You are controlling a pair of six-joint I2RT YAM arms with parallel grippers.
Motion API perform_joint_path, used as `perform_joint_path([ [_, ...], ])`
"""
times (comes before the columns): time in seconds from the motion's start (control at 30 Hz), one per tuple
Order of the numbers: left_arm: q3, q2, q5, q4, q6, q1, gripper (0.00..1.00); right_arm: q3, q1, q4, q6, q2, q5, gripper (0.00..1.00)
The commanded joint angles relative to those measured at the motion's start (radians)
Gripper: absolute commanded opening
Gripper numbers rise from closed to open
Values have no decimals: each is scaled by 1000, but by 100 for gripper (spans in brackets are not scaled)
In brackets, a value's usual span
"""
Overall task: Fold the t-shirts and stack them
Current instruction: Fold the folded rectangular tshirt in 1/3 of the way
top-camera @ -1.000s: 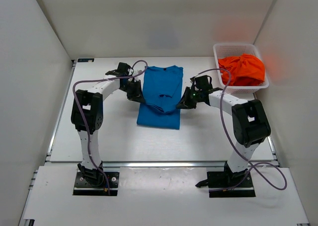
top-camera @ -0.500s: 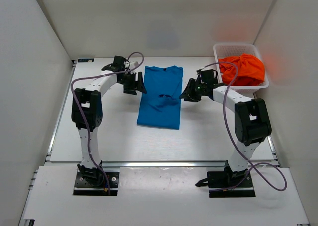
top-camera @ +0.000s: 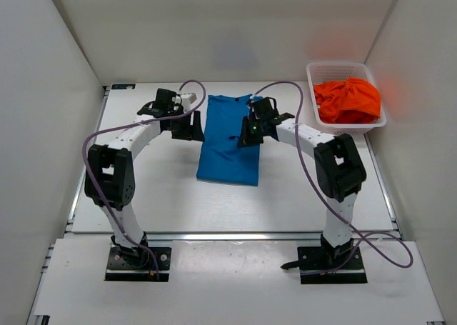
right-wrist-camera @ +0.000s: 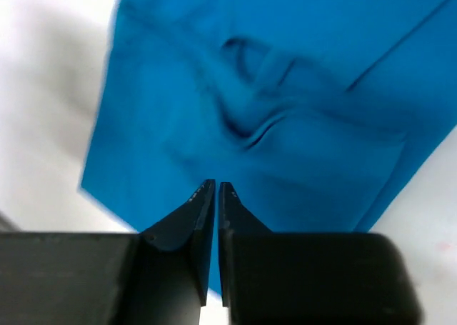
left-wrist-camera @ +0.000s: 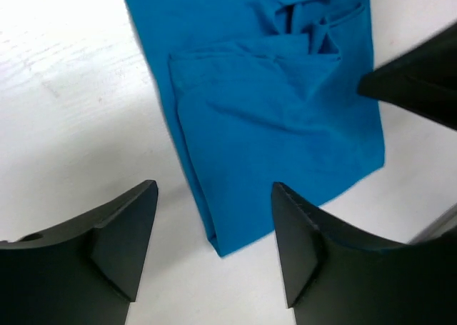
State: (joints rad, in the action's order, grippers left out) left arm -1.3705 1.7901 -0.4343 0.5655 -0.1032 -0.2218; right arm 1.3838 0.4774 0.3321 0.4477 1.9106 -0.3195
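Bright blue cloth t-shirt: laid mid-table, folded lengthwise, judged unfinished | orange cloth t-shirt: bunched in white plastic lattice basket, unfolded | left gripper: held apart beside blue edge | right gripper: pressed together above blue cloth, nothing clamped

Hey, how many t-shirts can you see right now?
2. A blue t-shirt lies folded mid-table; an orange t-shirt is bunched in the white basket at the far right. Another may be hidden under it.

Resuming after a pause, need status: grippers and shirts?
Left gripper open at edge of blue t-shirt. Right gripper shut above it, no cloth visibly pinched. It lies folded narrow on table; orange t-shirt bunched in basket. Nothing blocking.
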Motion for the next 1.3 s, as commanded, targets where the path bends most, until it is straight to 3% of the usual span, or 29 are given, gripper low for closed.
perform_joint_path([
  [0.0, -22, 25, 9, -88, 45, -24, 71, 136, -23, 93, 0, 74, 95, 5],
  [0.07, -62, 54, 57, -128, 91, -45, 66, 118, -40, 59, 25, 33, 112, 18],
  [0.17, -74, 80, 133, -196, 170, -88, 55, 41, -66, -21, 22, -7, 151, 28],
  [0.37, -122, 176, 198, -208, 243, -114, 56, 159, -128, 111, -29, 99, 146, 29],
  [0.7, -151, 253, 227, -214, 224, -114, 62, 170, -141, 87, -47, 156, 108, 30],
  [1.27, -193, 315, 163, -167, 220, -131, 47, 156, -132, 68, -26, 202, 50, 29],
])
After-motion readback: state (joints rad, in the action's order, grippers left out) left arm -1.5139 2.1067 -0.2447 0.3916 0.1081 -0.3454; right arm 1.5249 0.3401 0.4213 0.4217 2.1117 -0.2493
